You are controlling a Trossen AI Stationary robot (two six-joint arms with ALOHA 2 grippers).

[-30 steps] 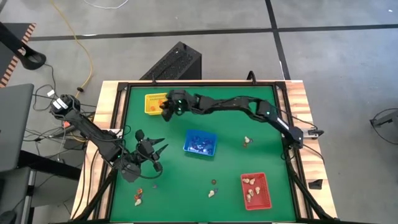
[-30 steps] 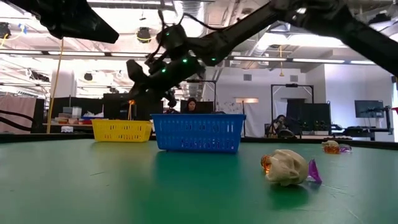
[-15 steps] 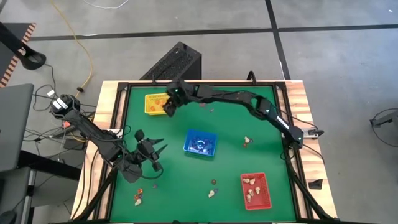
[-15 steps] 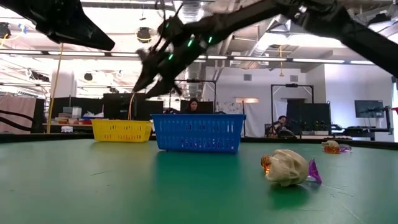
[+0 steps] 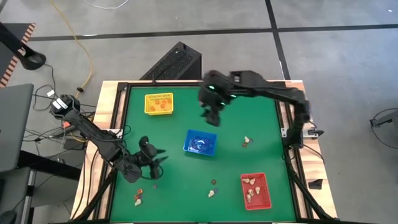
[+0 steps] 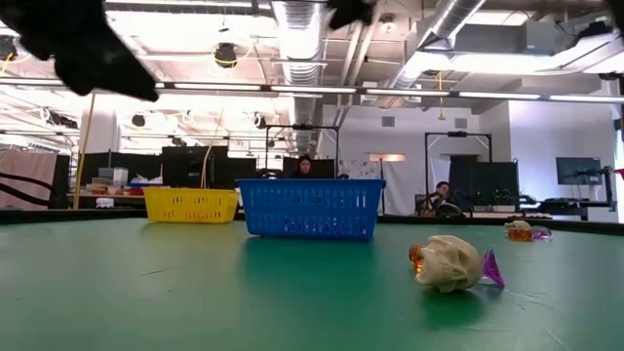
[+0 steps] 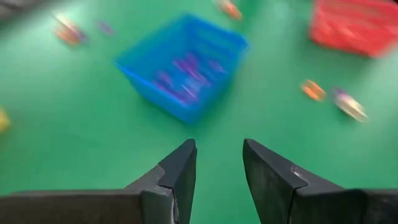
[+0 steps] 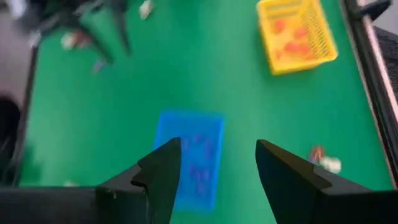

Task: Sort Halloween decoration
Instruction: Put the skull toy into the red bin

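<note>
Lab: exposed ceiling ducts (image 6: 302,29), workstations (image 6: 487,185)

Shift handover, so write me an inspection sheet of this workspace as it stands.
Surface: green table, wooden border.
Job's things: orange trinkets in yellow tray; dark ones in blue tray; cream ones in red tray; loose trinkets on the table.
Clutter: nothing seen.
Grippers: left gripper open, empty, near the table's left edge; right gripper open, empty, high above the table.
Cables: yellow cable on the floor.
Surroundings: seated people beyond the table.
</note>
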